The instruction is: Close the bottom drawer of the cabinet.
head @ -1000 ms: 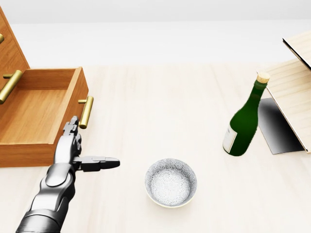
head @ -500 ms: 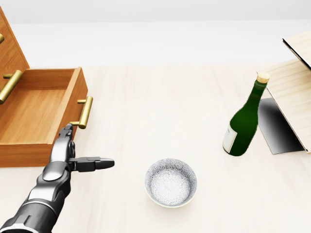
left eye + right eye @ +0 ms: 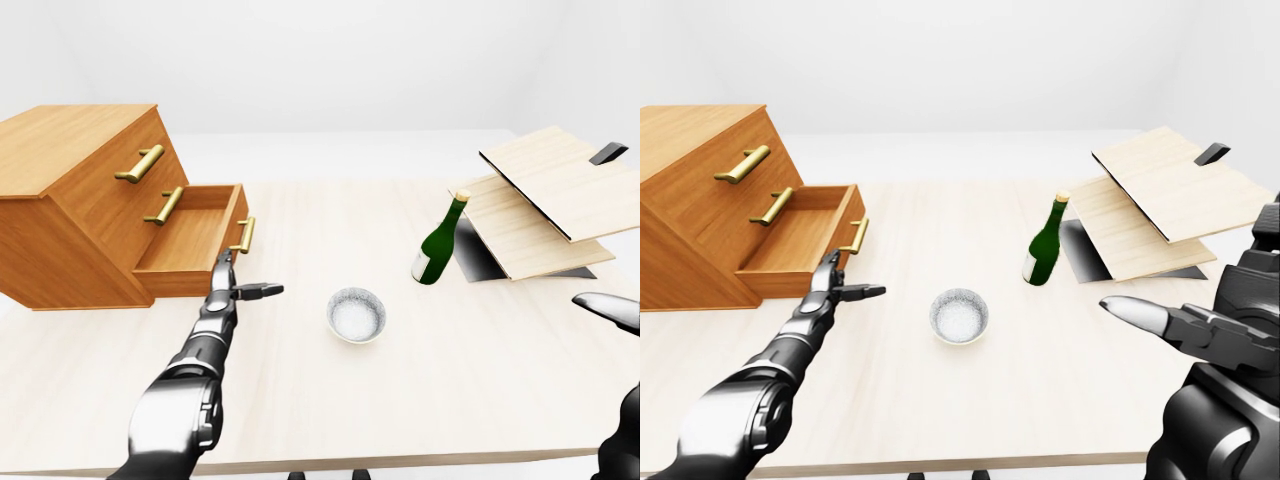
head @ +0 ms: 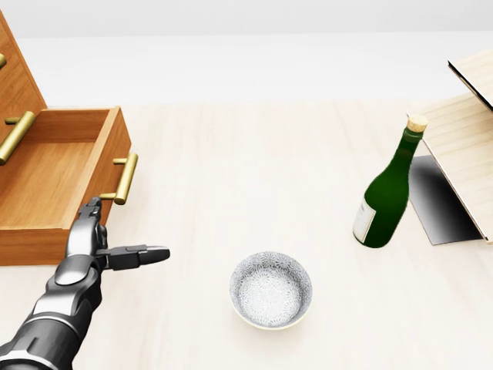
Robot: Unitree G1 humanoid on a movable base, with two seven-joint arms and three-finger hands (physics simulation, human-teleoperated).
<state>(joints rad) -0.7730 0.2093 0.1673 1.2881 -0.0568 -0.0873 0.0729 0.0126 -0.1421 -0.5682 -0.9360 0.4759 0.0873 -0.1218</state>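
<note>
The wooden cabinet [image 3: 70, 210] stands at the left of the table, with brass handles on its drawers. Its bottom drawer [image 4: 54, 181] is pulled out, open and empty inside. The drawer's brass handle [image 4: 125, 179] faces right in the head view. My left hand [image 4: 115, 231] is open, with its fingers reaching up against the drawer front just below the handle and its thumb pointing right. My right hand [image 3: 1160, 318] is open and empty, low at the right of the right-eye view, far from the cabinet.
A patterned white bowl [image 4: 271, 289] sits on the table right of my left hand. A green corked bottle [image 4: 385, 193] stands further right, beside stacked slanted wooden boards [image 3: 540, 200]. The table's near edge [image 3: 400, 462] runs along the bottom.
The drawer front and its handle have slid left, into the cabinet a little. My left hand has moved left with it and sits at about the same height in the head view.
</note>
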